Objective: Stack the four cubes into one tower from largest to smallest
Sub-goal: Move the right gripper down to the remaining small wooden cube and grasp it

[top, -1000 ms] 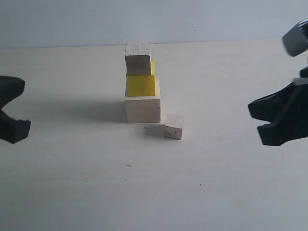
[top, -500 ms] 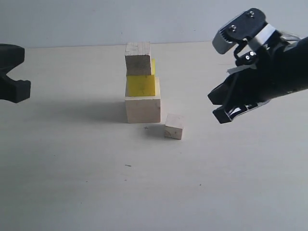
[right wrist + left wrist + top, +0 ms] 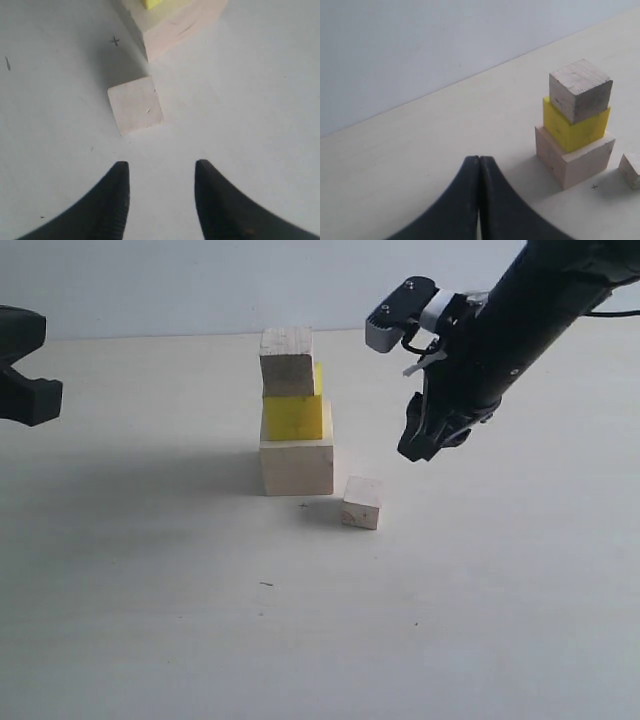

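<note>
A partial tower stands mid-table: the large wooden cube (image 3: 297,466) at the bottom, the yellow cube (image 3: 293,416) on it, the medium wooden cube (image 3: 287,361) on top. The small wooden cube (image 3: 362,502) lies alone on the table just right of the tower's base. My right gripper (image 3: 420,440) hangs open above and to the right of the small cube (image 3: 135,105), empty, with the large cube's corner (image 3: 175,22) beyond it. My left gripper (image 3: 479,162) is shut and empty, far left of the tower, whose medium cube (image 3: 580,90) shows in its view.
The pale tabletop (image 3: 200,620) stretches all around the cubes, with a light wall (image 3: 200,280) behind its far edge. The left arm (image 3: 25,365) sits at the far left edge of the exterior view.
My right arm has swung in from the right edge toward the middle and now hangs over the small cube, pointing down. The left gripper rose a little. The cubes have not moved.
</note>
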Tool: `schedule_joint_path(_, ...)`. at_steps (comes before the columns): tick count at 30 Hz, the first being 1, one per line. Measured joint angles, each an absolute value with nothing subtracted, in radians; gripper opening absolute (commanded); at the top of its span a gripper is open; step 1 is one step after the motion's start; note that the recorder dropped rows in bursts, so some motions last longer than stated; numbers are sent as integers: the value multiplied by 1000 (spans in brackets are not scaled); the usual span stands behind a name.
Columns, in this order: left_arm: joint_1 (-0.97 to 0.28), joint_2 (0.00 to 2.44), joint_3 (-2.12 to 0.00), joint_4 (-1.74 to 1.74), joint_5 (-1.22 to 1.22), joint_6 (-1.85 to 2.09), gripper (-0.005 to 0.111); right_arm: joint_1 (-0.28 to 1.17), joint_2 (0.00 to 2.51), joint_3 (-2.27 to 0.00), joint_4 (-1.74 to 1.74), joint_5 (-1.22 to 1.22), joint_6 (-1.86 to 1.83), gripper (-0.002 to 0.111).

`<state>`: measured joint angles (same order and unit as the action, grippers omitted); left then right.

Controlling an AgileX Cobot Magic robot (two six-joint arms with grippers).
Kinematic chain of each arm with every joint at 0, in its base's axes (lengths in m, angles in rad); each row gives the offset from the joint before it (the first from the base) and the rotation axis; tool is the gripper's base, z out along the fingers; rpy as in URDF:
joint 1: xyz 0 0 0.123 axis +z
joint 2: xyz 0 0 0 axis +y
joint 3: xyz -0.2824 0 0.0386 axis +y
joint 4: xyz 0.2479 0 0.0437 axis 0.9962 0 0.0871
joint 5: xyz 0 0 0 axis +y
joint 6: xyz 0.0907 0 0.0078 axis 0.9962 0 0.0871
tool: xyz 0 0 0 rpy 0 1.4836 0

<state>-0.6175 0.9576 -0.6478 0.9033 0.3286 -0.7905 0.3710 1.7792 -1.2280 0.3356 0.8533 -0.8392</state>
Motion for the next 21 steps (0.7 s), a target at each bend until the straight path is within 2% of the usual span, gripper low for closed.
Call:
schedule_joint_path(10, -617, 958, -648, 879, 332, -783, 0, 408, 1900, -1275, 318, 885, -952, 54)
schedule_joint_path(21, -617, 958, -648, 871, 335, -781, 0, 423, 1969, -1275, 395, 809, -1058, 54)
